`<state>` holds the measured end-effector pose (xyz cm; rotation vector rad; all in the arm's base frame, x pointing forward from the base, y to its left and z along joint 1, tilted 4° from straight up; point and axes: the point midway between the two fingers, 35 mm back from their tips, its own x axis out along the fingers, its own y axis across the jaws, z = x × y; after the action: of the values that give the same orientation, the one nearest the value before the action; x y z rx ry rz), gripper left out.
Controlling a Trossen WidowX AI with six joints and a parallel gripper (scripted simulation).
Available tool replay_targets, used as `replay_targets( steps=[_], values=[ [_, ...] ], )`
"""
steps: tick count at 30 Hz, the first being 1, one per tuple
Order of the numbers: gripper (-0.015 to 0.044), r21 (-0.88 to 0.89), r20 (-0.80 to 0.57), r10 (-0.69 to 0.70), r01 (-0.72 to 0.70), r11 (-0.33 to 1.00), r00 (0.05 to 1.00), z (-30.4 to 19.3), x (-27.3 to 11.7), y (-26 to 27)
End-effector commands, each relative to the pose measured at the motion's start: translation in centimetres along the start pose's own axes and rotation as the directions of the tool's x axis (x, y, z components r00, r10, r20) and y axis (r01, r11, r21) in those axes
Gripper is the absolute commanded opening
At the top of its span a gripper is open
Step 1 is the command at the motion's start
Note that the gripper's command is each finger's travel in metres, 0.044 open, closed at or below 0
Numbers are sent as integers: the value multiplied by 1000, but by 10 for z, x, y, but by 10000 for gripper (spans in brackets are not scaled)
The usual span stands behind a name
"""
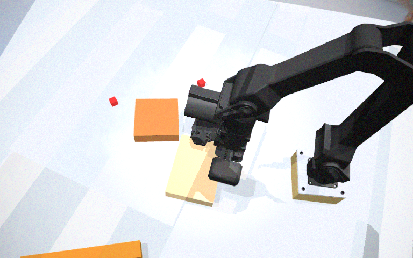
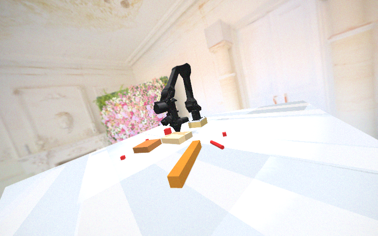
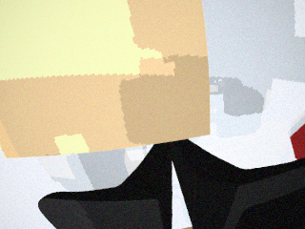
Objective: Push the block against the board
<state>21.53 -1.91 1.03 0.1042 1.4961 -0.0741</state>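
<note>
The square orange block lies flat. The pale yellow board lies flat beside it, turned at an angle to it. Their nearest corners are close together, but no whole side of the block is against the board. My gripper is shut and empty, low beside the board's edge on the side toward the robot's base. In the wrist view its tips meet the board's edge; whether they touch it is not clear. The arm hides the tips in the top view.
A long orange bar lies beyond the board. Small red cubes and a red rod lie about. Another red cube is near the block. The robot's base stands behind.
</note>
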Motion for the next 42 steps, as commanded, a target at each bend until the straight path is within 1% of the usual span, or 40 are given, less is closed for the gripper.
replay_targets(
  steps=[1, 42],
  values=[
    [0, -3, 9, -1, 1, 1000, 1000, 7, -1, 0],
    [0, -3, 12, -1, 1, 1000, 1000, 39, -2, 2]
  ],
)
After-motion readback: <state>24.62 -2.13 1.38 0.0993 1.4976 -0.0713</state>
